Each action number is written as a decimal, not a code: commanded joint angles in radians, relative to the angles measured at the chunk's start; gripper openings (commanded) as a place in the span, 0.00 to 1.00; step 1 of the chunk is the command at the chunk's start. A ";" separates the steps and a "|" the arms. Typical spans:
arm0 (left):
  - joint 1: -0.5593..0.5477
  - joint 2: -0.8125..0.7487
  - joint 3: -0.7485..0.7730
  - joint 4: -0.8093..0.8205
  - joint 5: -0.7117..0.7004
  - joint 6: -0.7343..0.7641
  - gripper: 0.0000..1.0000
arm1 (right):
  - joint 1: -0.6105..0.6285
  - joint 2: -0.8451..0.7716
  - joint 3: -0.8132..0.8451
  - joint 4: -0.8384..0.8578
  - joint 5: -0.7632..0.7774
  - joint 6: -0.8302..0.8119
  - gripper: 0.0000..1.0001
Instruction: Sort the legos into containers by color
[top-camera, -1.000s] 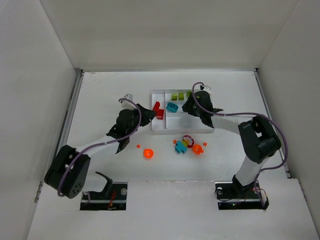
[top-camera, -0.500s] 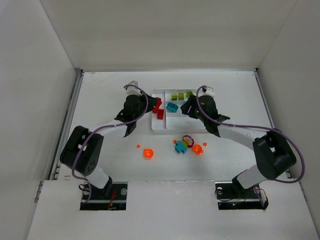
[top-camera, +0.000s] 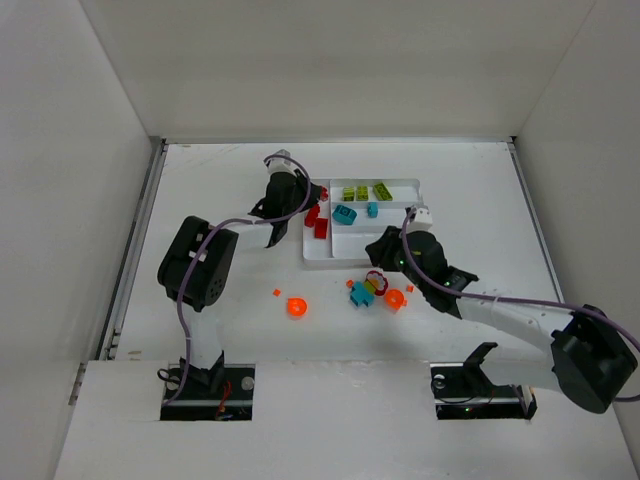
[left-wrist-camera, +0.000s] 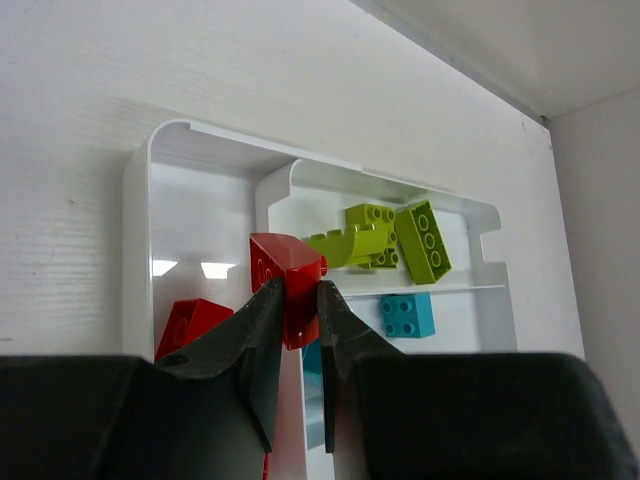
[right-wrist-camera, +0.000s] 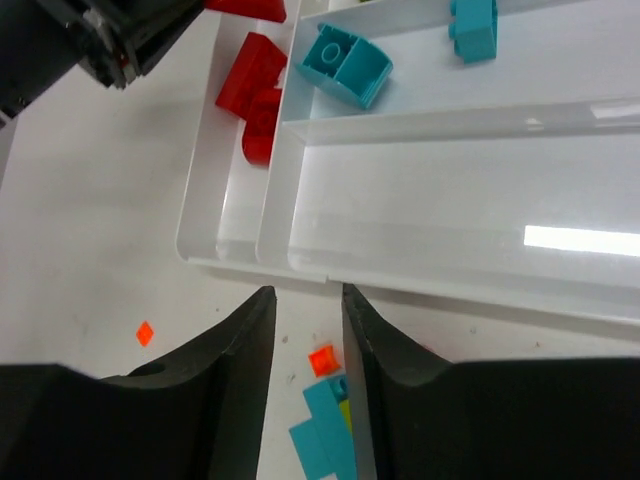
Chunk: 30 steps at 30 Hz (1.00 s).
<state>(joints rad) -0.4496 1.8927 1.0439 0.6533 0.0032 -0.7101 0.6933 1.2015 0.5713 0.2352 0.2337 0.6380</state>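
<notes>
The white tray (top-camera: 330, 262) lies at table centre. My left gripper (top-camera: 301, 207) is shut on a red brick (left-wrist-camera: 285, 275) and holds it over the tray's narrow side slot (left-wrist-camera: 180, 250), where another red brick (left-wrist-camera: 190, 325) lies. Yellow-green bricks (left-wrist-camera: 390, 238) fill the far slot, and teal bricks (right-wrist-camera: 345, 65) lie in the slot beside it. My right gripper (right-wrist-camera: 305, 300) is open and empty, just in front of the tray's near rim (right-wrist-camera: 420, 275). It hangs over a tiny orange piece (right-wrist-camera: 322, 360) and a teal brick (right-wrist-camera: 330, 430).
Loose pieces lie in front of the tray: a rounded orange brick (top-camera: 296, 307), a tiny orange piece (top-camera: 276, 292), a teal cluster (top-camera: 360, 293), another rounded orange brick (top-camera: 396, 298). The nearest long slot (right-wrist-camera: 450, 200) holds nothing visible.
My left gripper carried the red brick farther along the tray's left side. My right gripper drew back from the tray to the loose pile; a small teal brick now shows where it was.
</notes>
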 joint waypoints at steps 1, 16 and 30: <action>0.006 0.005 0.065 -0.001 -0.003 0.037 0.12 | 0.044 -0.062 -0.034 -0.062 0.091 -0.012 0.41; -0.002 -0.036 0.039 -0.015 -0.045 0.037 0.34 | 0.163 -0.060 -0.039 -0.275 0.227 0.028 0.73; -0.177 -0.397 -0.286 -0.011 -0.157 0.064 0.37 | 0.117 0.122 0.088 -0.326 0.124 -0.052 0.83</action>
<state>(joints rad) -0.6033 1.5711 0.8131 0.6106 -0.1123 -0.6727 0.8173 1.2881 0.6083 -0.0792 0.3798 0.6037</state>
